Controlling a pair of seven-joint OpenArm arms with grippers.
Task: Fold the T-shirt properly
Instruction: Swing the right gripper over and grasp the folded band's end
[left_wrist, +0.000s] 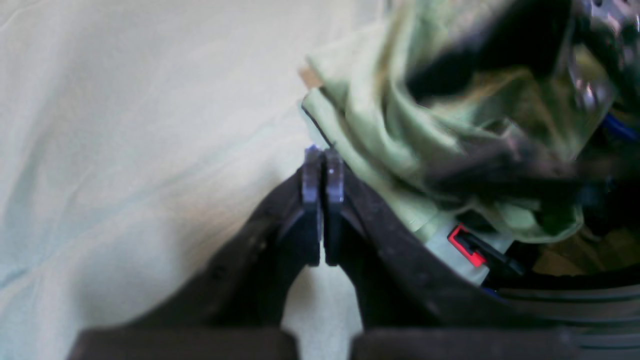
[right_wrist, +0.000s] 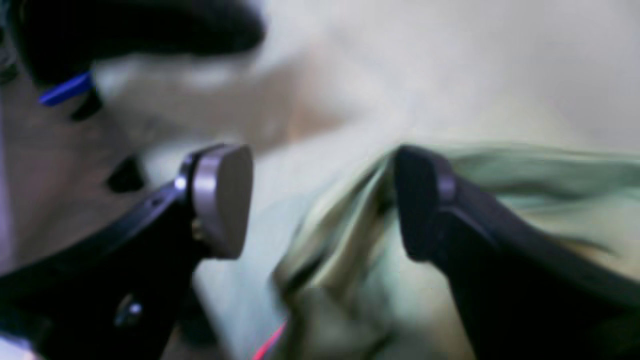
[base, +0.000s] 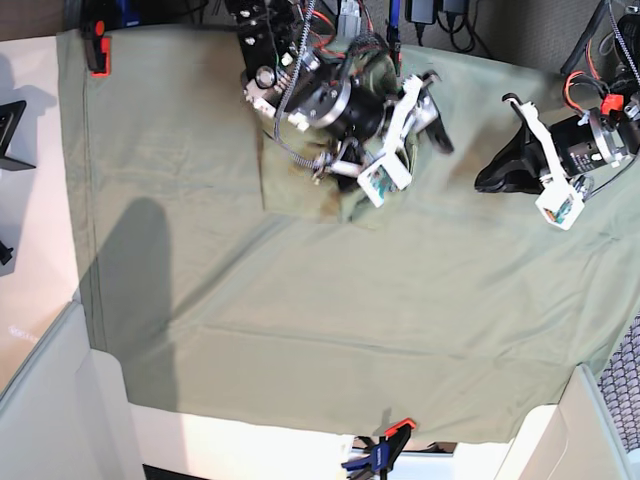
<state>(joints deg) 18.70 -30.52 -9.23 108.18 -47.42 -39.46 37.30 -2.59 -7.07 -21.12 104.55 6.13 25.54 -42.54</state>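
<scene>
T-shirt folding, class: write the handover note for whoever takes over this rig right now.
Left gripper: jaws shut, empty, beside the T-shirt, over the tablecloth.
Right gripper: jaws open, with shirt fabric bunched between them; too blurred to tell contact.
The T-shirt lies crumpled at the far middle of the table, under the right arm.
Done: no neat fold visible.
Left: spread it flat, then fold.

The table (base: 40, 300) was draped in a big green tablecloth (base: 300, 320), wrinkled and running off the right side. Orange clamps pinned it at the far left corner (base: 97, 45) and at the near edge (base: 385, 450). On the cloth, toward the far side, lay the T-shirt (base: 300, 185), bunched and rumpled.
</scene>
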